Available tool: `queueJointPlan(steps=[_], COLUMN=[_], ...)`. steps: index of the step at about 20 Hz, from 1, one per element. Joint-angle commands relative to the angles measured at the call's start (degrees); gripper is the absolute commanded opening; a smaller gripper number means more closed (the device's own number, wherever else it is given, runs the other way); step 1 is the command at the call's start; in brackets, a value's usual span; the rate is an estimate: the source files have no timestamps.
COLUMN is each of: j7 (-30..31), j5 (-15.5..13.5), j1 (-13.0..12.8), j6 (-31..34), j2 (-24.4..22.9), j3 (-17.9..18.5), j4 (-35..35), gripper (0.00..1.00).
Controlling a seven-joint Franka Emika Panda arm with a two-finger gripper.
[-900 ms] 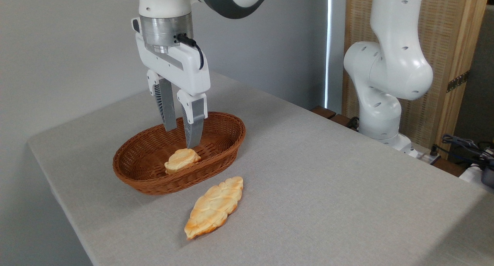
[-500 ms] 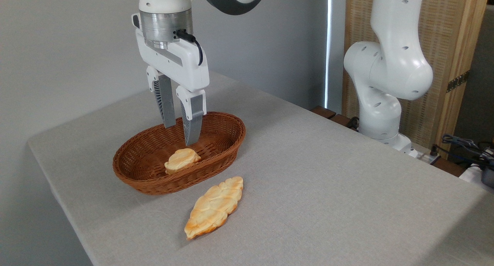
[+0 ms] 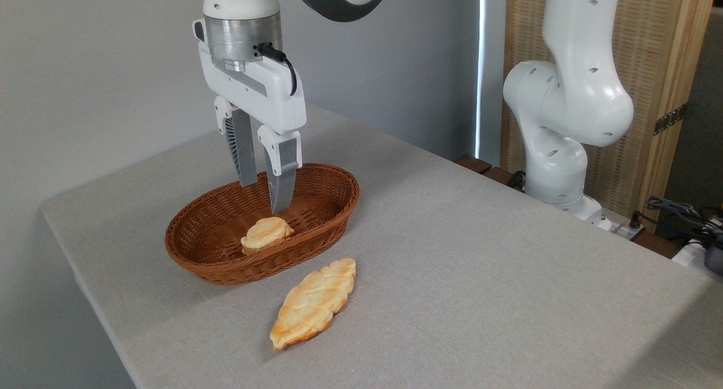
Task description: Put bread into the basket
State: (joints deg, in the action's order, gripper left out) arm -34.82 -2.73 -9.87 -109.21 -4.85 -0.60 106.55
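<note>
End effector (image 3: 261, 198) hangs above basket (image 3: 322, 228), fingers fully apart, gripping nothing. Small bun (image 3: 266, 234) lies inside basket, just below fingertips. Bread (image 3: 312, 303) lies flat on tabletop (image 3: 480, 265), just in front of basket, outside it.

The bread (image 3: 313, 303) has a golden-orange braided crust with pale cream patches and darker orange edges. The basket (image 3: 333, 205) is reddish-brown woven wicker. The bun (image 3: 266, 234) inside it is pale tan with an orange-brown rim. The bench (image 3: 480, 265) is light grey cloth with a fine weave. The gripper (image 3: 261, 197) is white with ribbed grey fingers (image 3: 281, 180), below a silver collar.
</note>
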Motion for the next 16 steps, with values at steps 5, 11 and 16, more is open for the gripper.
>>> queueJointPlan(steps=[5, 11, 16], j7=[1.2, 1.1, 1.2], j5=[-0.3, -3.0, -3.0], j1=[2.1, 7.0, 9.3], j6=[-1.3, -6.5, -13.0], j2=[1.0, 3.9, 5.0], j3=[1.2, 1.3, 1.4], j4=[-0.1, 3.4, 8.0], gripper=[1.00, 1.00, 1.00])
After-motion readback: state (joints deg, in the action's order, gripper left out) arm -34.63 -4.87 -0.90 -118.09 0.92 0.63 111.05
